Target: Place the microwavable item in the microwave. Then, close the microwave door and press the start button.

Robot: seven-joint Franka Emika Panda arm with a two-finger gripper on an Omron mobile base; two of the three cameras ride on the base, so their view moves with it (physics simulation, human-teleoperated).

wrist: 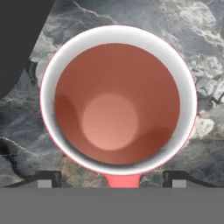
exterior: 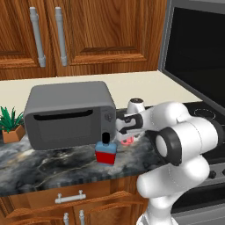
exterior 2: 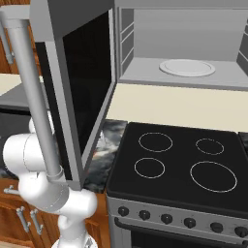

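Observation:
A red-pink cup (wrist: 117,100) with a white rim stands upright on the dark marble counter, seen straight down from the hand view. My gripper (wrist: 111,180) hangs right over it, open, with one dark fingertip (wrist: 49,179) at each side of the cup's lower edge. From the left base view the gripper (exterior: 125,131) points down at the cup (exterior: 128,141), just right of a dark box appliance. The microwave (exterior 2: 184,38) stands open above the stove, a white round plate (exterior 2: 187,67) inside. Its black glass door (exterior 2: 82,82) swings out left, with a long grey bar handle (exterior 2: 31,92).
A squat red-and-blue bottle (exterior: 106,152) with a black cap stands just left of the cup. The dark-grey box appliance (exterior: 70,116) and a potted plant (exterior: 11,123) sit further left. A black stove top (exterior 2: 179,164) lies right of the counter, under the microwave.

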